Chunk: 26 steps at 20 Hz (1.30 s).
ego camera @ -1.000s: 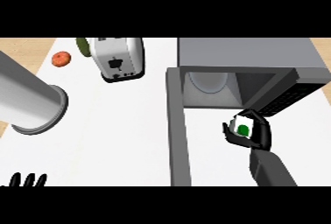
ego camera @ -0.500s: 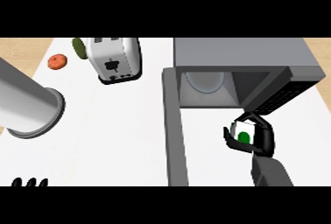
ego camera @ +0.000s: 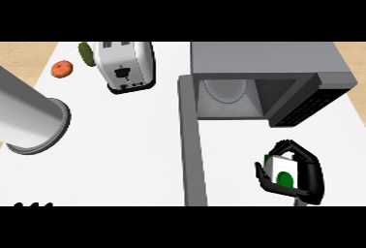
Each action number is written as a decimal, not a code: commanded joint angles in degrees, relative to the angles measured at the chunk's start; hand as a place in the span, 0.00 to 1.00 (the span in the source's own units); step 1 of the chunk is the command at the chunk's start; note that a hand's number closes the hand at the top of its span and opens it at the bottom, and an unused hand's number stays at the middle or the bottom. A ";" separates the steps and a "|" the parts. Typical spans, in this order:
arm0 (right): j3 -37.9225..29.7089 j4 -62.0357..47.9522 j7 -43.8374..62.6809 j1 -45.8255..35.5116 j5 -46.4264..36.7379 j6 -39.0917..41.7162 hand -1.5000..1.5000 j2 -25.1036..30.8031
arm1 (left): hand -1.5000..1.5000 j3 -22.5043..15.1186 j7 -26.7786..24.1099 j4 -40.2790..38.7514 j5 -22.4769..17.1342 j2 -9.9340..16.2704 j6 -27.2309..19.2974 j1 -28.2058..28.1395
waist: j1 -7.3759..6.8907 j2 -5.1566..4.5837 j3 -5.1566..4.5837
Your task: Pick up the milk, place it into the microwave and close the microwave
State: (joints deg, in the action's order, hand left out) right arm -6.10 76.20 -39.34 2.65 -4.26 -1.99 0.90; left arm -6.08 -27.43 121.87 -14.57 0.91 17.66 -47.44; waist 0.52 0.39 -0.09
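White tabletop (ego camera: 136, 145) seen from above. At far left, a large grey metal cylinder (ego camera: 28, 121) lies tilted across the surface, its rimmed end facing the lower edge. Behind it, near the back edge, sits a small orange-red fruit (ego camera: 62, 69); just to its right a green item (ego camera: 86, 53) shows partly behind a white toaster (ego camera: 127, 65) with a black lever. At the lower left edge only the black fingertips of the left hand (ego camera: 32, 204) are visible, pointing up; whether they are spread or closed cannot be told. Right of centre stands the grey microwave (ego camera: 265, 63), its cavity open with a pale round plate (ego camera: 226, 89) inside; its door (ego camera: 193, 145) swings out toward the viewer. At lower right, in front of the microwave and outside it, the right hand (ego camera: 304, 177) is curled round the milk (ego camera: 281, 167), a white carton with a green mark, held above the tabletop.
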 commanded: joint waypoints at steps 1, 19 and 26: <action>3.06 8.13 4.75 3.28 5.42 3.44 1.00 -0.86 | 0.00 3.05 1.16 0.71 -3.62 1.49 0.81 0.20 | -0.41 -0.20 0.06; 15.32 -1.08 13.52 -15.11 5.78 -16.62 1.00 -0.90 | 0.00 6.18 2.33 -2.99 -4.56 1.53 -0.31 5.19 | -1.19 -0.49 0.10; 13.82 -13.56 15.86 -24.25 3.46 -23.75 1.00 -0.90 | 0.00 5.74 -2.13 -5.38 -2.61 0.77 2.74 1.47 | -1.41 -0.44 0.10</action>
State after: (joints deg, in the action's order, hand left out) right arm 7.91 68.43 -24.24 -17.28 -0.17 -22.13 0.02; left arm -1.07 -27.75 119.04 -17.64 1.90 19.30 -46.45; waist -0.96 -0.08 0.02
